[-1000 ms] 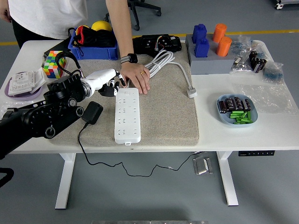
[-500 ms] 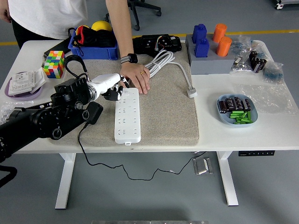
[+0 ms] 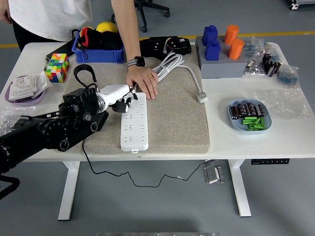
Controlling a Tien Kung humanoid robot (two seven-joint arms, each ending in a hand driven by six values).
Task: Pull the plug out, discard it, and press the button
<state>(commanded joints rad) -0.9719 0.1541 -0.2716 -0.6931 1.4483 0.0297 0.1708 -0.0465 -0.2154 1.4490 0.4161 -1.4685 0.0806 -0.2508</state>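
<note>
A white power strip (image 3: 134,123) lies lengthwise on a beige mat (image 3: 177,123). No plug is in it. My left hand (image 3: 125,101) is down at the strip's far left corner, index finger stretched out and holding nothing. A black plug adapter (image 3: 102,119) lies on the mat left of the strip, partly hidden under my left forearm. Its thin black cord (image 3: 86,150) hangs over the table's front edge. A person's hand (image 3: 143,82) rests on the mat at the strip's far end, next to the strip's coiled white cable (image 3: 167,66). My right arm is out of view.
A Rubik's cube (image 3: 56,67) and a blue bin (image 3: 98,50) stand at the back left. A black device (image 3: 165,45) sits behind the mat. A grey tray with blue and orange blocks (image 3: 219,66) and a blue bowl of batteries (image 3: 248,118) are on the right.
My left arm has moved down and slightly right, bringing the hand from left of the strip to its far left corner. The forearm now covers more of the black adapter. The person's hand has stayed put.
</note>
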